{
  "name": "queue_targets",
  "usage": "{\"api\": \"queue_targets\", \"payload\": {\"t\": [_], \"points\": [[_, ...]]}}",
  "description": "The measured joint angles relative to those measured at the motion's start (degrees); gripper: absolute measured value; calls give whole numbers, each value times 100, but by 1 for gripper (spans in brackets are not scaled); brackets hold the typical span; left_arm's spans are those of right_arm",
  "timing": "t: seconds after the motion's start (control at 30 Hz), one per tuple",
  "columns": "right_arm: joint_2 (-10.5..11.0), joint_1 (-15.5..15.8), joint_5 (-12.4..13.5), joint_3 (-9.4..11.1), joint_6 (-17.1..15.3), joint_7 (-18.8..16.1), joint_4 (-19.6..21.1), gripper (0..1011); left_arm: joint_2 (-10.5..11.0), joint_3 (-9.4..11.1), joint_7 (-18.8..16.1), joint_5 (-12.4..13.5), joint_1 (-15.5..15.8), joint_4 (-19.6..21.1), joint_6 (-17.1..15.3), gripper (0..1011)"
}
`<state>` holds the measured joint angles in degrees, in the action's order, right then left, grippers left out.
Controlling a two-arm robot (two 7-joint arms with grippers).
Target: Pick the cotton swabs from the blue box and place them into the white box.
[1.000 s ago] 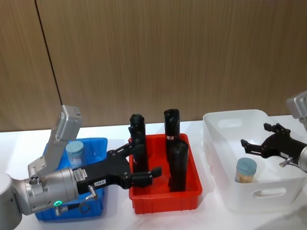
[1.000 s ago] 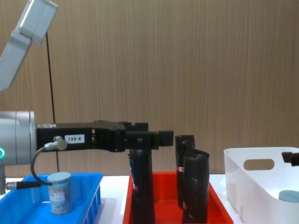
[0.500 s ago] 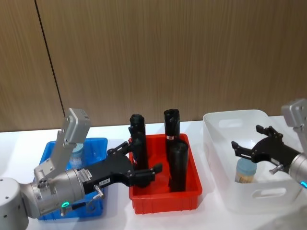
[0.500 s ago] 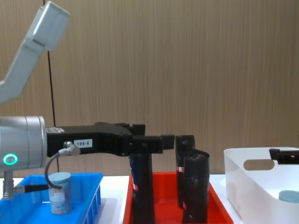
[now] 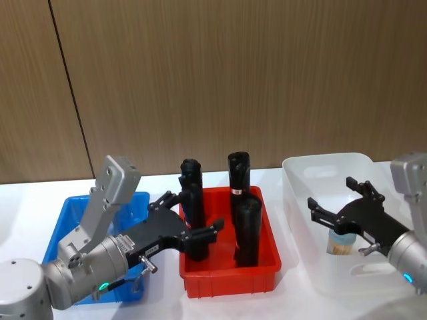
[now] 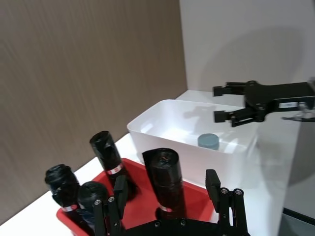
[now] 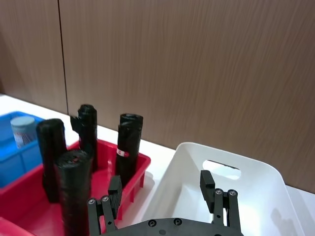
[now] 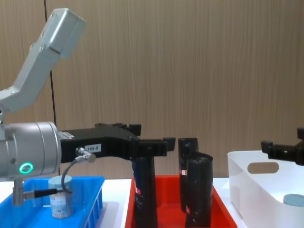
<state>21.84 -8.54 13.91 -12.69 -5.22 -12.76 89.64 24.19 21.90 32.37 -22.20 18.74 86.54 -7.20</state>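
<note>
The right gripper (image 5: pixel 330 193) has drifted left over the white box (image 5: pixel 320 162), its jaws apart. One swab tub (image 8: pixel 61 195) stands upright in the blue box (image 8: pixel 90 187), lower left of the nearer, open left gripper (image 5: pixel 191 215).

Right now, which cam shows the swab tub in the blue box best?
Chest view: the cotton swab tub stands upright in the blue box, side-on with lid and label, a cable crossing it. The right wrist view shows it farther off. In the head view the left arm covers it.
</note>
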Motion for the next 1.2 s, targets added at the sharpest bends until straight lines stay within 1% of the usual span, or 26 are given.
{"api": "queue_targets", "payload": {"t": [0.03,0.13,0.17,0.2,0.37,0.47,0.5,0.73,0.8,0.97,1.2], "points": [[-12,44,15,-1,14,40,54,1002,-9,15,-118,39,-18,23,23,1003],[-57,215,62,-6,72,207,266,1002,-21,41,-293,99,-45,59,56,1003],[-79,302,82,-9,101,284,371,1002,-30,56,-411,138,-65,84,79,1003],[-79,302,82,-9,101,284,371,1002,-34,65,-465,157,-76,96,90,1003],[-172,634,175,-17,224,607,787,1002,-63,118,-858,291,-143,180,175,1003],[-199,737,205,-20,260,699,915,1002,-76,140,-1034,351,-172,217,212,1003],[-215,796,219,-22,282,759,989,1002,-84,155,-1156,390,-191,241,236,1003],[-250,929,256,-26,325,886,1148,1002,-122,219,-1662,560,-273,348,339,1003],[-251,933,257,-26,326,893,1153,1002,-130,234,-1778,599,-292,373,363,1003],[-252,937,257,-27,328,895,1157,1002,-165,295,-2233,755,-367,468,457,1003],[-251,938,257,-25,328,895,1160,1002,-197,353,-2683,905,-438,563,545,1003]]}}
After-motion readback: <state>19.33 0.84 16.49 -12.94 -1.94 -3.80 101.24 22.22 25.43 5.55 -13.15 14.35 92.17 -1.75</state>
